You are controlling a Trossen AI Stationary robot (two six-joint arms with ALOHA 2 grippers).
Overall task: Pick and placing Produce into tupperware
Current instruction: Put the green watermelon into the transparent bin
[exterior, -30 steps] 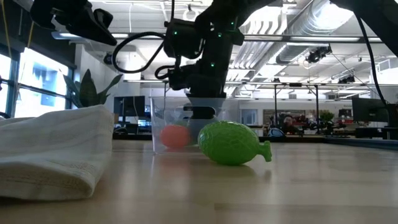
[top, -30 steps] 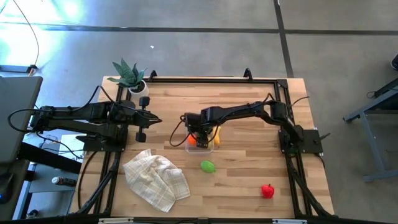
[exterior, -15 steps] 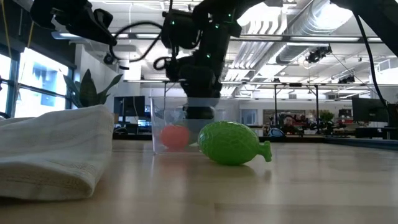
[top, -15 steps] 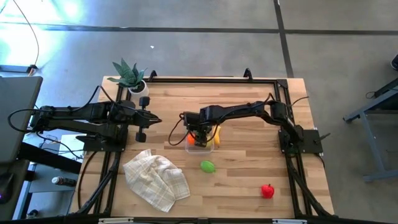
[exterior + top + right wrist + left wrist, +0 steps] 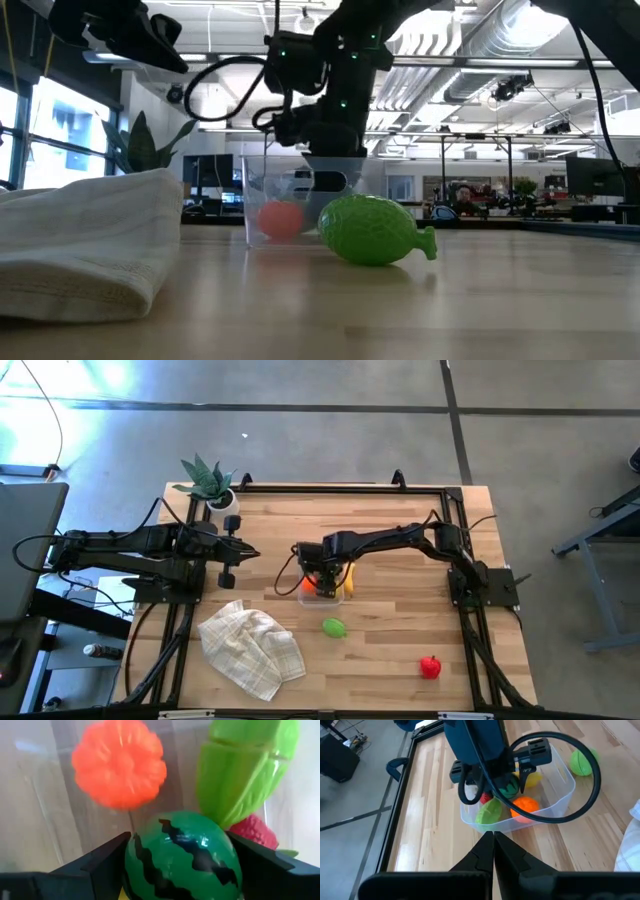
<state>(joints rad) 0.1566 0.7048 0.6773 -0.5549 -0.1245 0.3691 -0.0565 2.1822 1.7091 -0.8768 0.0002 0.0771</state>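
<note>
The right gripper sits low inside the tupperware at the centre of the high view, its jaws spread wide around a small striped watermelon, one finger against each side. The tub already holds an orange fruit, a light green piece, a red strawberry and a yellow fruit. To finish the drop well, the arm should part the jaws fully while low, then rise straight up so neither finger catches the clear wall or drags a neighbour out. A green lime lies just below the tub and a red apple sits at the lower right. The left gripper waits pinched together at centre left. Compared with half a second earlier, the right wrist sits slightly further right in the low view; everything on the table is unchanged
</note>
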